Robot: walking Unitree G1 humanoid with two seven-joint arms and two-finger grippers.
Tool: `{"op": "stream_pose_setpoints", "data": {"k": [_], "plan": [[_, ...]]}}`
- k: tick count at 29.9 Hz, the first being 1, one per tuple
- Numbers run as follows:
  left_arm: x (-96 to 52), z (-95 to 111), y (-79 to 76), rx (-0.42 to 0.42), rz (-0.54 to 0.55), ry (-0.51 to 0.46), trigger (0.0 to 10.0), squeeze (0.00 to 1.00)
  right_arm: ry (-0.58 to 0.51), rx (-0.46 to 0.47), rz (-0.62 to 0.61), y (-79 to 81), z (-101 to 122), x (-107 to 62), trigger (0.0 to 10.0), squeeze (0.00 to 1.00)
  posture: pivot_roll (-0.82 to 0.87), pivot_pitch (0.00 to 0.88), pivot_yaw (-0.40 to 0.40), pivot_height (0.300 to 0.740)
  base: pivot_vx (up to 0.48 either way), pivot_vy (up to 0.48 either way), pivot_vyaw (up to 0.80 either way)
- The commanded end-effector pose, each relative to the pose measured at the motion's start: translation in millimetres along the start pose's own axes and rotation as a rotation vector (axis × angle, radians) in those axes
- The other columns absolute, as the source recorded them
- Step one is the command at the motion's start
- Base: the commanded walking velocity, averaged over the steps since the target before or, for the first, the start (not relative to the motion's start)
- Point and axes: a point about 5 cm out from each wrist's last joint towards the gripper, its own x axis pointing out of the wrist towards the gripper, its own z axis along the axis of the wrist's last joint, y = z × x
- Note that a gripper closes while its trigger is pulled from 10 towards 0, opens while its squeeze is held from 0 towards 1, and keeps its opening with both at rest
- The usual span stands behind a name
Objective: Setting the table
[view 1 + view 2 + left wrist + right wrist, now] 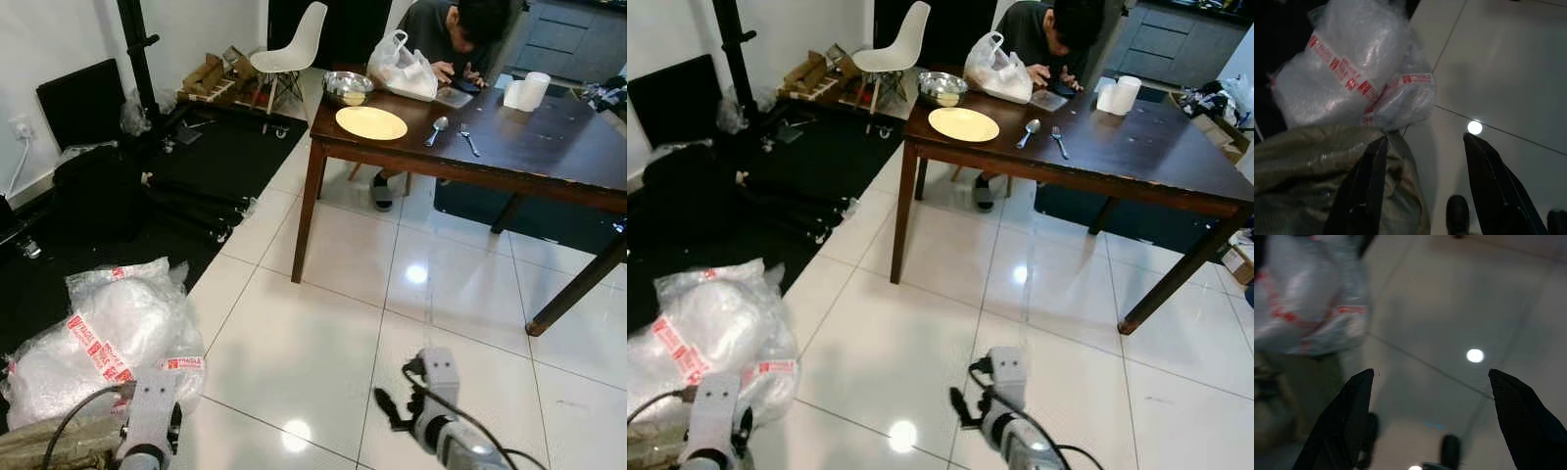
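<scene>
three pieces already lie on the desk (549, 137), well ahead of both jaws: a yellow plate (371, 122), a spoon (437, 128) and a fork (470, 143); a metal bowl (347, 87) sits beyond them. the left jaws (1425, 161) and right jaws (1432, 396) hang wide and empty over the floor (323, 333), bubble wrap (1347, 73) just past the left pair; the setting looks partly done, with a walk to the desk still left.

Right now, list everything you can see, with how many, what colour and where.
table: 1, dark brown wood, ahead on the right
plate: 1, pale yellow, table's near corner
bowl: 1, metal, behind the plate
spoon: 1, silver, right of the plate
fork: 1, silver, beside the spoon
plastic bag: 1, white, table's far side
paper roll: 1, white, far edge
chair: 1, white, beyond the table
bubble-wrap bundles: 2, clear with red tape, floor at left
person: 1, dark top, seated at the table
left gripper: open, low over the floor
right gripper: open, low over the floor
</scene>
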Motion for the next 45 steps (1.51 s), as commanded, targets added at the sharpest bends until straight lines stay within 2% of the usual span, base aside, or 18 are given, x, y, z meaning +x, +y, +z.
{"op": "stream_pose_setpoints", "data": {"k": [1,3,5,7,8,11,15,18,22,23,26,30,33,35,37,39,42,45], "plan": [[0.0,-0.7,1.6,-0.011,0.01,0.006,10.0,0.0,0.011,-0.017,0.023,0.8,-3.5,-0.8,10.0,0.0,0.01,0.0,-0.034,0.74,0.0,0.0,0.0],[3.3,2.9,0.4,-0.009,0.003,-0.007,10.0,0.0,0.018,-0.042,0.058,4.6,-3.1,0.7,10.0,0.0,0.02,0.0,-0.04,0.74,0.0,0.0,0.0],[7.2,22.6,-1.4,0.015,-0.016,-0.073,10.0,0.0,-0.018,-0.041,0.097,4.4,6.3,0.7,10.0,0.0,0.05,0.034,-0.046,0.74,0.0,0.0,0.0],[8.2,29.8,-1.9,0.032,-0.027,-0.102,10.0,0.0,-0.032,-0.031,0.124,6.1,9.1,1.1,10.0,0.0,0.06,0.029,-0.043,0.74,0.0,0.0,0.0],[7.6,26.8,-0.4,0.029,-0.03,-0.094,10.0,0.0,-0.035,-0.03,0.132,9.0,8.1,1.6,10.0,0.0,0.05,0.0,-0.025,0.74,0.0,0.0,0.0],[6.4,20.5,-0.8,0.027,-0.045,-0.071,10.0,0.0,-0.059,-0.031,0.129,12.5,10.2,3.1,10.0,0.0,0.03,0.0,-0.015,0.74,0.0,0.0,0.0],[5.3,22.9,-1.5,0.063,-0.089,-0.095,10.0,0.0,-0.121,-0.042,0.123,16.4,22.3,4.9,10.0,0.0,0.02,0.0,-0.002,0.74,0.0,0.0,0.0],[6.4,24.5,-3.7,0.074,-0.104,-0.102,10.0,0.0,-0.12,-0.057,0.123,14.7,22.1,4.3,10.0,0.0,0.0,0.0,0.011,0.74,0.0,0.0,0.0],[7.8,31.8,-16.4,0.105,-0.152,-0.126,10.0,0.0,-0.12,-0.076,0.099,5.0,21.7,-1.2,10.0,0.0,-0.02,0.0,0.007,0.74,0.0,0.0,0.0],[8.0,33.4,-19.1,0.082,-0.161,-0.127,10.0,0.0,-0.116,-0.089,0.083,2.0,21.1,-2.6,10.0,0.0,-0.03,0.0,0.009,0.74,0.0,0.0,0.0],[8.6,36.9,-24.8,0.086,-0.195,-0.141,10.0,0.0,-0.127,-0.084,0.056,-2.1,23.4,-4.0,10.0,0.0,-0.05,0.0,0.015,0.74,0.0,0.0,0.0],[9.5,43.5,-26.9,0.104,-0.213,-0.167,10.0,0.0,-0.165,-0.086,0.047,-1.5,29.8,-4.9,10.0,0.0,-0.06,0.0,0.02,0.74,0.0,0.0,0.0],[7.9,79.7,-22.6,0.07,-0.194,-0.297,10.0,0.0,-0.311,-0.07,0.008,0.1,56.9,-8.2,10.0,0.0,-0.05,0.0,0.026,0.74,0.0,0.0,0.0],[1.1,110.2,-20.3,0.037,-0.188,-0.406,10.0,0.0,-0.444,-0.022,-0.004,4.9,84.4,-13.9,10.0,0.0,-0.04,0.0,0.028,0.74,0.0,0.0,0.0],[-5.4,131.8,-17.6,0.002,-0.179,-0.475,10.0,0.0,-0.533,-0.006,0.009,11.3,105.5,-20.3,10.0,0.0,-0.04,0.0,0.029,0.74,0.0,0.0,0.0],[-7.9,139.5,-16.3,-0.013,-0.173,-0.497,10.0,0.0,-0.564,-0.011,0.016,14.4,113.4,-23.1,10.0,0.0,-0.04,0.0,0.029,0.74,0.0,0.0,0.0],[-20.0,170.4,-15.6,-0.031,-0.184,-0.588,10.0,0.0,-0.671,-0.031,0.042,24.6,144.2,-34.5,10.0,0.0,-0.03,0.0,0.03,0.74,0.0,0.0,0.0],[-24.3,181.2,-16.9,-0.028,-0.195,-0.626,10.0,0.0,-0.698,-0.042,0.05,27.6,153.0,-37.8,10.0,0.0,-0.03,0.0,0.029,0.74,0.0,0.0,0.0]]}}
